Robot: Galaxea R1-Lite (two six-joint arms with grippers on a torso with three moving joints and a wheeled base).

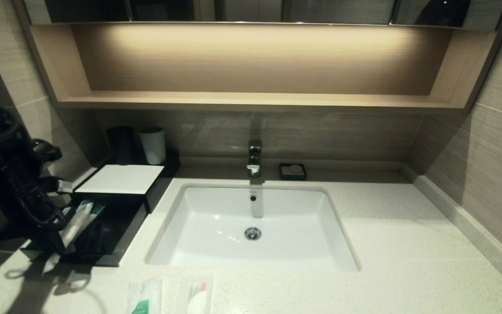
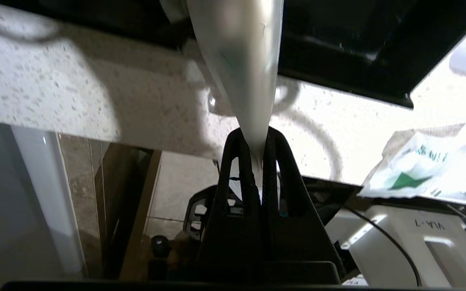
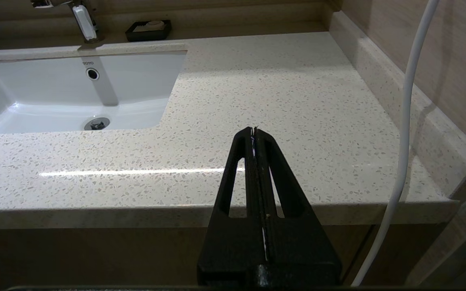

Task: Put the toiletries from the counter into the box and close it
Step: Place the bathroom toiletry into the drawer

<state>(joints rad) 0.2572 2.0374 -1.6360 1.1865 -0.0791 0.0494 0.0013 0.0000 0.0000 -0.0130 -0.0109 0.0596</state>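
Note:
The box stands at the left of the counter, its black drawer pulled out toward me. My left gripper is shut on one end of a long toothbrush packet, which slants over the open drawer. In the left wrist view the packet runs from the gripper toward the drawer. A green-marked sachet and a packet with a white round piece lie on the counter's front edge. The right gripper is shut and empty, hanging over the counter's right front part.
The white sink with its tap fills the middle. A black cup and a white cup stand behind the box. A black soap dish sits by the back wall. A wooden shelf hangs above.

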